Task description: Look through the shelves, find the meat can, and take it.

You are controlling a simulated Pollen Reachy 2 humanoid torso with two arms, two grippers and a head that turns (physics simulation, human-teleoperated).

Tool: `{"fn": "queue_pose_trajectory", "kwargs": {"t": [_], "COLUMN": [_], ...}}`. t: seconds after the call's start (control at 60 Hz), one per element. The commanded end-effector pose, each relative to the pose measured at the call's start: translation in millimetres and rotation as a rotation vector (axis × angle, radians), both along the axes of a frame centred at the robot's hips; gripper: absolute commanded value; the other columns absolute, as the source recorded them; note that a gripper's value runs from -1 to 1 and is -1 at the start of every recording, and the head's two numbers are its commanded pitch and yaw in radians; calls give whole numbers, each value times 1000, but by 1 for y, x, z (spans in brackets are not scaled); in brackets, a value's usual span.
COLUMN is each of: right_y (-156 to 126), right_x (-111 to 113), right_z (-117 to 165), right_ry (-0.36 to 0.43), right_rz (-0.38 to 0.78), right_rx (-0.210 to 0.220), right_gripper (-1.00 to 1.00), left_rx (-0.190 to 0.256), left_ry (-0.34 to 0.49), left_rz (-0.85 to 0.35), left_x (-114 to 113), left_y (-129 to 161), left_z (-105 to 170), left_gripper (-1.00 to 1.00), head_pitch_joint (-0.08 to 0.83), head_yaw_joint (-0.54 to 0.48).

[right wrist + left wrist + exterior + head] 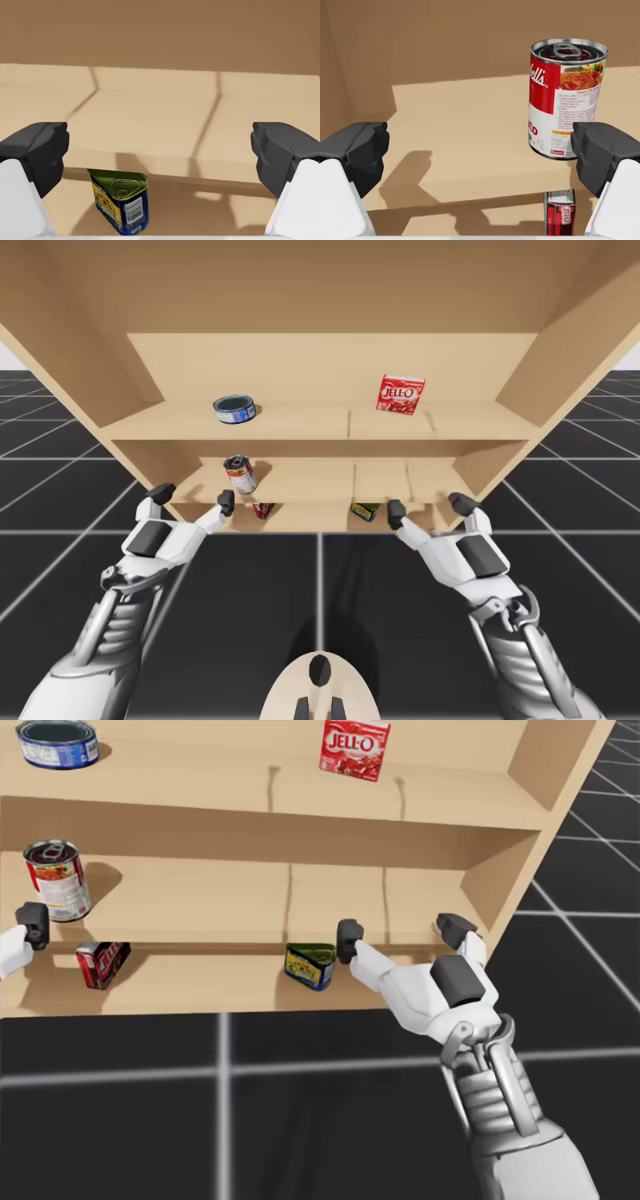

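The meat can (310, 966) is a squat blue and yellow can with a green top, on the lowest shelf. In the right wrist view the meat can (121, 200) stands below and ahead of my right gripper (160, 155), toward its left finger. That gripper is open, level with the middle shelf's front edge, with nothing between its fingers. From above, my right gripper (429, 508) hangs just right of the meat can (365, 510). My left gripper (480, 155) is open in front of the middle shelf, with a red and white soup can (565, 100) ahead of its right finger, untouched.
The wooden shelf unit (300, 480) has three levels and slanted side walls. A flat blue tin (235, 408) and a red box (400, 394) stand on the top shelf. A small red box (102, 962) lies on the lowest shelf under the soup can. Dark gridded floor lies before the shelves.
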State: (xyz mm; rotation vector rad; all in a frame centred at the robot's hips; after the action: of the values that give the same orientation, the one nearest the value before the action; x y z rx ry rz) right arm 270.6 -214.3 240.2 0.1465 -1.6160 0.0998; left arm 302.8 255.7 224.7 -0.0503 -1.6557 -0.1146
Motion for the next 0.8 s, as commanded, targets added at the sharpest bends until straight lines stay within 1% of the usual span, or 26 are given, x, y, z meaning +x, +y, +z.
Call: {"fn": "queue_pose_trajectory", "kwargs": {"t": [0.017, 0.117, 0.133, 0.233, 0.25, 0.267, 0.283, 0.3, 0.317, 0.333, 0.4, 0.467, 0.5, 0.55, 0.567, 0.6, 0.667, 0.733, 0.8], "right_y": [9, 12, 13, 15, 16, 18, 19, 18, 18, 18, 18, 18, 18, 18, 18, 18, 18, 21, 23], "right_x": [-21, -37, -42, -50, -51, -52, -52, -50, -49, -47, -41, -30, -21, -8, -6, 4, 18, 30, 43], "right_z": [5, 3, 1, -9, -12, -16, -17, -23, -25, -28, -40, -51, -58, -67, -68, -75, -83, -90, -95], "right_ry": [44, 51, 60, 93, 103, 106, 99, 95, 98, 99, 120, 132, 129, 116, 117, 116, 122, 130, 153], "right_rz": [81, 114, 134, 174, 180, 162, 161, 165, 162, 155, 158, 164, 169, 175, 175, 182, 186, 189, 187], "right_rx": [28, -5, -17, -30, -21, 10, 12, -17, -19, -23, -14, -10, -5, -19, -20, -39, -54, -60, -48], "right_gripper": [-1000, -1000, -1000, -1000, -1000, -1000, -1000, -1000, -1000, -1000, -1000, -1000, -1000, -1000, -1000, -1000, -1000, -1000, -1000], "left_rx": [-1, -2, -2, -4, -4, -4, -4, -4, -4, -4, -5, -5, -4, -3, -2, 0, 4, 6, 10], "left_ry": [-6, -7, -7, -8, -9, -9, -9, -10, -10, -10, -10, -10, -10, -11, -11, -12, -13, -13, -13], "left_rz": [-2, -4, -4, -6, -7, -7, -7, -7, -8, -8, -8, -8, -8, -8, -8, -8, -9, -11, -11], "left_x": [-1, -1, -1, -1, -1, -1, -2, -2, -2, -2, -2, -2, -2, -2, -2, -2, -2, -2, -2], "left_y": [-1, -1, -1, -1, -1, -1, -1, -1, -1, -1, -1, -1, -1, -1, -1, -1, -2, -3, -4], "left_z": [0, 0, 0, 1, 1, 1, 1, 1, 1, 1, 1, 1, 1, 1, 1, 1, 1, 0, 0], "left_gripper": [-1000, -1000, -1000, -1000, -1000, -1000, -1000, -1000, -1000, -1000, -1000, -1000, -1000, -1000, -1000, -1000, -1000, -1000, -1000], "head_pitch_joint": [585, 584, 583, 579, 579, 578, 577, 576, 576, 575, 572, 571, 572, 573, 573, 573, 572, 573, 574], "head_yaw_joint": [-200, -200, -201, -203, -204, -204, -205, -204, -204, -203, -200, -198, -197, -197, -196, -197, -194, -190, -187]}}
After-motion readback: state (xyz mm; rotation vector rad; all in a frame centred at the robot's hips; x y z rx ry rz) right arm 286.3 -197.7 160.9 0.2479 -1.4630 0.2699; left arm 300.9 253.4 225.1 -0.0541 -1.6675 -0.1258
